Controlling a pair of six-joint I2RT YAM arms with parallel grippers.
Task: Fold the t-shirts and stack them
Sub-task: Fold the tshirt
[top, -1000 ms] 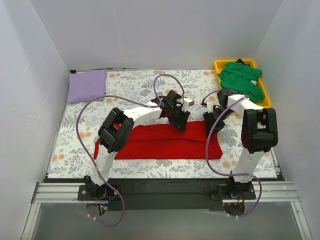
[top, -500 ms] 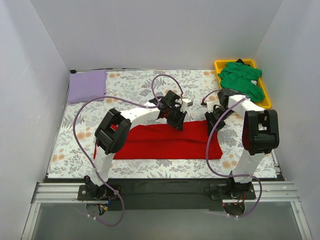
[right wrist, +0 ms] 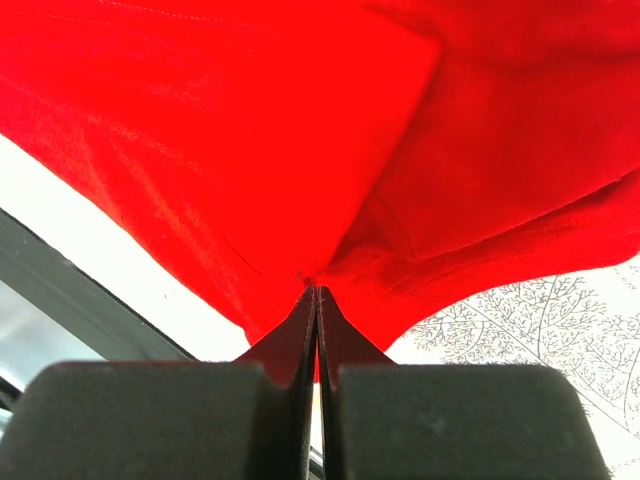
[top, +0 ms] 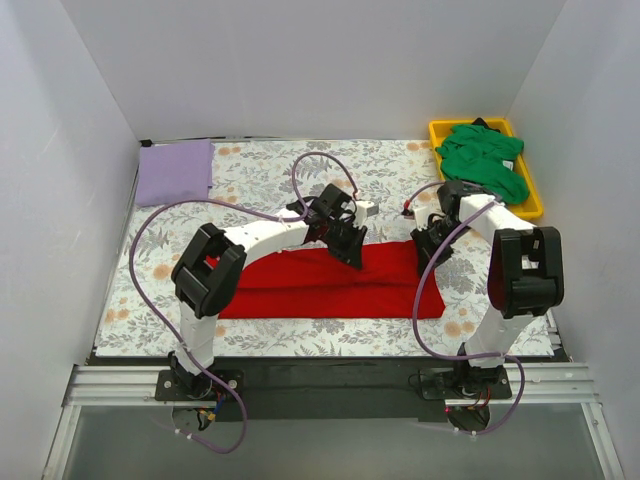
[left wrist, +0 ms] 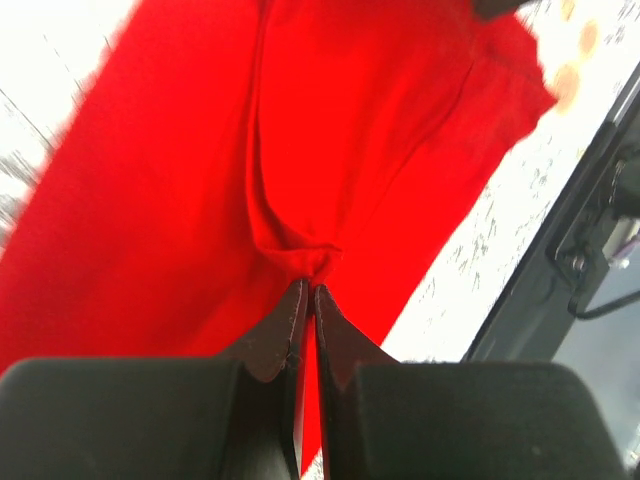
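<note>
The red t-shirt (top: pixel 330 285) lies folded into a long band across the middle of the floral cloth. My left gripper (top: pixel 345 243) is shut on a fold of it near the middle; the pinched cloth (left wrist: pixel 310 262) bunches at the fingertips. My right gripper (top: pixel 432 248) is shut on the shirt's far right corner (right wrist: pixel 330 268). The lavender t-shirt (top: pixel 174 172) lies folded at the far left corner. The green t-shirt (top: pixel 485 160) lies crumpled in the yellow tray (top: pixel 437 128) at the far right.
White walls close in the table on three sides. The floral table cloth (top: pixel 255 170) covers the surface. Purple cables loop off both arms. The black base rail (top: pixel 320 375) runs along the near edge.
The left gripper has moved a little up and nearer with the pinched cloth, and the left arm's elbow swung left. The shirt's left end has shifted right. The right gripper barely moved.
</note>
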